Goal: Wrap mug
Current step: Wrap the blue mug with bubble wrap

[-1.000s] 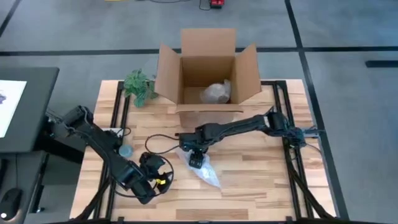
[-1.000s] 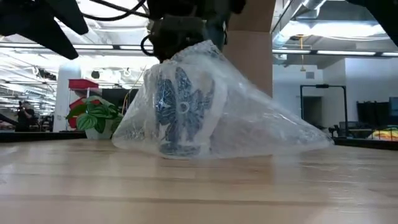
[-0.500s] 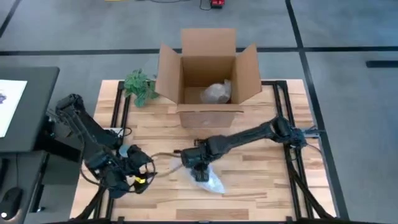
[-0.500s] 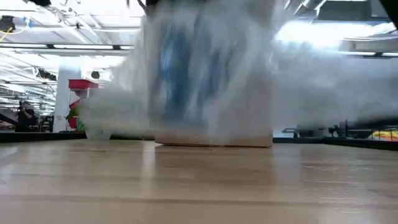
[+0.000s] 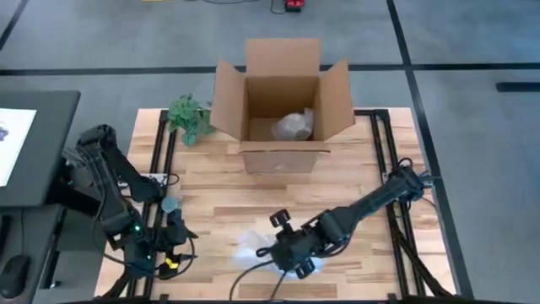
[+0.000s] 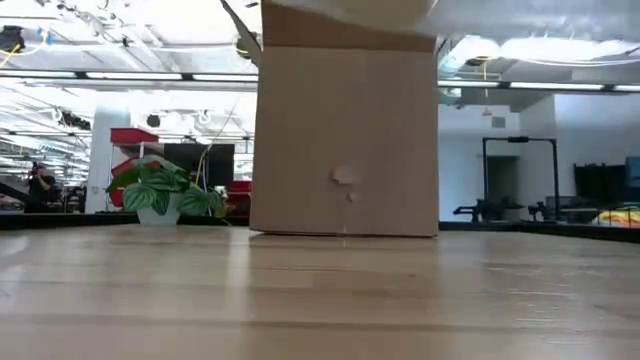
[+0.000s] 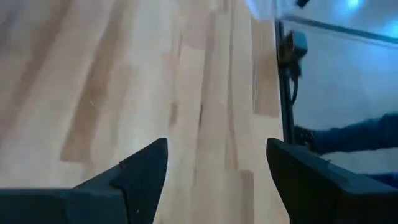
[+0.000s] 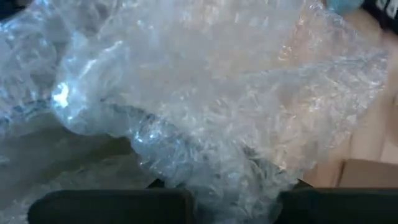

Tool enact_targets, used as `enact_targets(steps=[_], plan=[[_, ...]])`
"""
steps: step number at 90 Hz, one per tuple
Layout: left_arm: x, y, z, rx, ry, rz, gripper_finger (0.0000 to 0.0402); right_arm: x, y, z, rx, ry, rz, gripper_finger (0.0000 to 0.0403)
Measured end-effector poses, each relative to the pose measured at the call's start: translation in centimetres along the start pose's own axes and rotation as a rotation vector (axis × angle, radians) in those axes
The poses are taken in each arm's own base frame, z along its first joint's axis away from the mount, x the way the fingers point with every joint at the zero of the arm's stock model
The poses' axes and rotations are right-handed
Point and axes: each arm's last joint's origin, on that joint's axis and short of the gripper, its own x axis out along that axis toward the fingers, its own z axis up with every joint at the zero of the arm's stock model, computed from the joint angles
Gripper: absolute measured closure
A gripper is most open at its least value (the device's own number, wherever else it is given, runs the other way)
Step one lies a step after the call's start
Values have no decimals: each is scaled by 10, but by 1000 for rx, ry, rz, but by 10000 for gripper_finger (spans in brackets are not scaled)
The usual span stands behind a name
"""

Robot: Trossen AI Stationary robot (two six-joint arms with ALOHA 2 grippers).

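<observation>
A bundle of clear bubble wrap (image 5: 253,245) hangs near the table's front edge, and my right gripper (image 5: 291,253) is shut on it. In the low view only the bundle's underside (image 6: 350,8) shows, at the picture's top, clear of the table. The wrap (image 8: 205,93) fills the right wrist view. The mug is hidden; I cannot see it through the wrap. My left gripper (image 5: 173,253) stands open over bare wood at the near left, apart from the bundle, with nothing between its fingers (image 7: 143,171). My right gripper holds the bubble wrap by a bunched part (image 8: 230,186) that runs down between its two fingers (image 8: 112,205). Several crumpled layers are gathered there. The bundle is lifted clear of the table. Which side of the bundle the fingers have, the wrap itself hides.
An open cardboard box (image 5: 283,110) stands at the table's far middle, with another wrapped bundle (image 5: 294,127) inside. A small potted plant (image 5: 190,118) stands to the box's left. Bare wood lies between the box and the grippers.
My right gripper has carried the wrapped bundle from the table's middle toward the near edge and lifted it off the table; in the low view it has risen to the top of the picture. My left gripper has drawn back toward the table's left edge, away from the bundle.
</observation>
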Motion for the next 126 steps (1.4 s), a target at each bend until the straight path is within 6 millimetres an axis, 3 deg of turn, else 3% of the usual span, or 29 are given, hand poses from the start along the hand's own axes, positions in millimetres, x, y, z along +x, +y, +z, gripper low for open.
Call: enact_targets(steps=[11, 23, 44, 60, 77, 103, 126], plan=[[28, 8, -17, -151, -126, -5, 151, -3, -7, 5, 46, -46, -22, 370], [53, 16, -12, -275, -268, -31, 151, 0, -18, 4, 67, -37, -44, 370], [81, 35, 30, -224, -420, 23, 173, 5, -38, 2, 79, -41, -55, 368], [83, 40, 69, -139, -487, -82, 205, 6, -41, 1, 68, -35, -47, 368], [92, 46, 90, -109, -487, -116, 236, 6, -44, 0, 60, -29, -41, 368], [115, 21, 117, -40, -467, -226, 306, 10, -48, -4, 104, -10, 16, 368], [126, 11, 121, -26, -402, -259, 351, 17, -41, -9, 151, 19, 63, 368]])
